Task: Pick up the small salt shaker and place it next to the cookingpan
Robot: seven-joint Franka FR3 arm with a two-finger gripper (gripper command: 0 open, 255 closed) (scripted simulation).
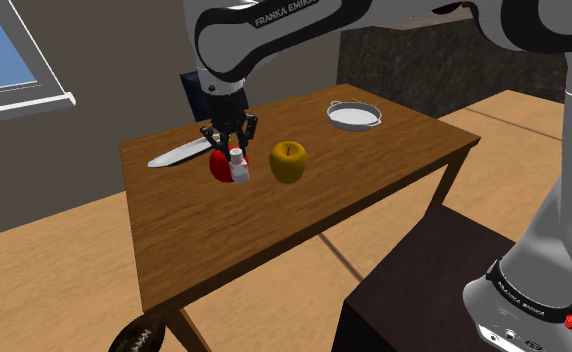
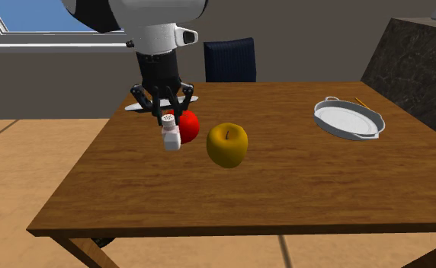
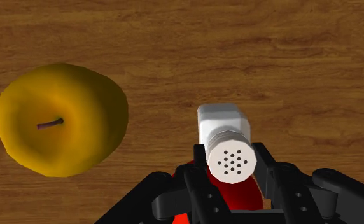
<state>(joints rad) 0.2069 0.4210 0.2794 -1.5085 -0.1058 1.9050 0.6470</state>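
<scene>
one white salt shaker (image 3: 224, 124), square body, round holed cap, clasped at the cap by gripper (image 3: 231, 168), mid table (image 1: 274, 230) beside one red apple (image 2: 187, 122); one yellow apple (image 3: 60, 118), one knife (image 1: 179, 153), one pan (image 2: 347, 119).

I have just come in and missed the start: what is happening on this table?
The arm's black gripper is shut on the cap of the small white salt shaker, right beside a red apple and near a yellow apple. The pale pan sits far off towards another corner of the table, so the shaker is not yet beside it.
</scene>
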